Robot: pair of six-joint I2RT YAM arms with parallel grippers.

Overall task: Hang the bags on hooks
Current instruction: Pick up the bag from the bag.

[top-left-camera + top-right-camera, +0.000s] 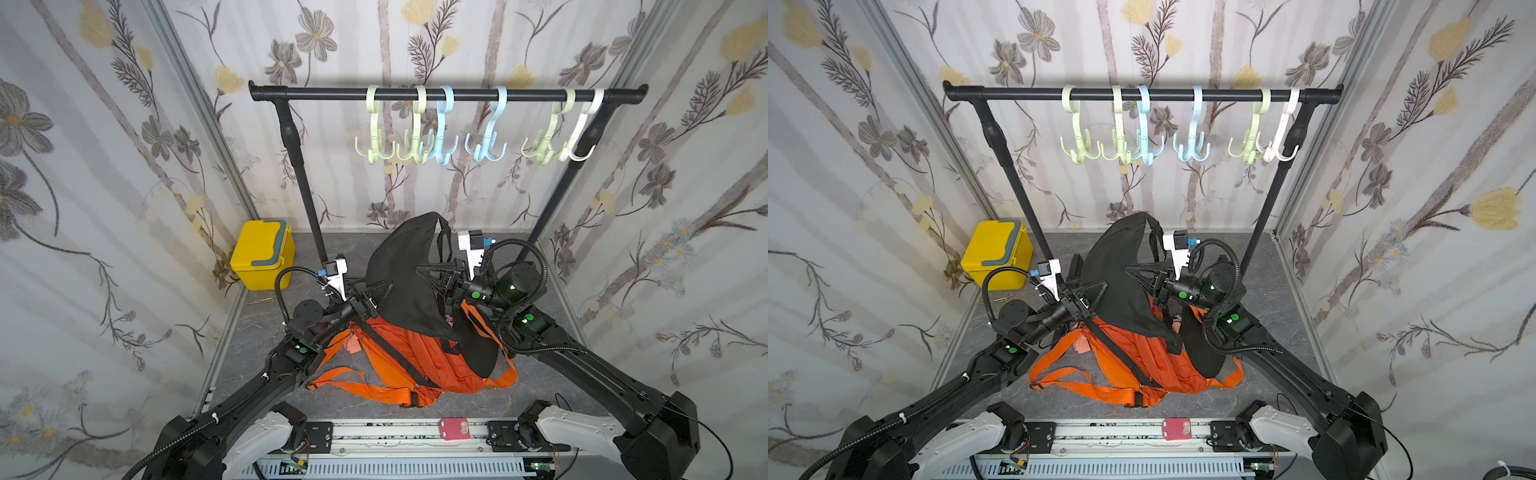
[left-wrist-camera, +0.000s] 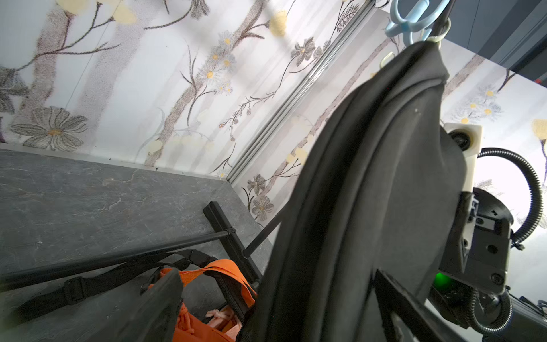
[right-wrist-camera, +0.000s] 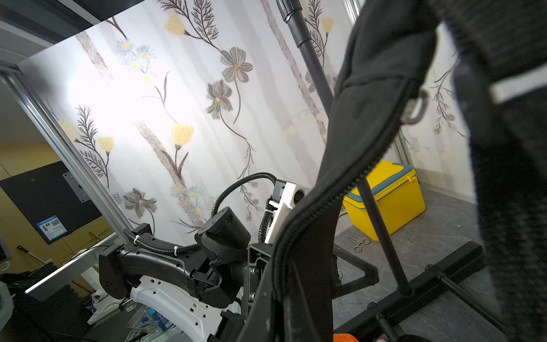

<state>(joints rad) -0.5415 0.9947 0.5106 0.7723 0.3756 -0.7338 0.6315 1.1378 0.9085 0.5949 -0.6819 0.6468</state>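
A black bag point(image 1: 405, 270) is lifted off the table, and my right gripper point(image 1: 432, 275) is shut on its right side; the same grip shows in a top view point(image 1: 1140, 277). In the right wrist view the black bag point(image 3: 364, 124) fills the middle and the right gripper's fingers show at the bottom, shut on it. My left gripper point(image 1: 376, 291) is open, its two fingers either side of the bag's left edge. The left wrist view shows the left gripper point(image 2: 275, 302) wide, with the bag point(image 2: 370, 177) between its fingers. Several hooks, green point(image 1: 374, 143), blue point(image 1: 486, 143) and white point(image 1: 579, 141), hang from a black rail point(image 1: 457, 94) above.
An orange backpack point(image 1: 411, 357) with loose straps lies under the black bag. A yellow box point(image 1: 262, 253) stands at the back left beside the rack's left pole point(image 1: 307, 195). The rack's foot bars point(image 2: 233, 237) lie on the grey table. A pink item point(image 1: 455, 429) sits on the front rail.
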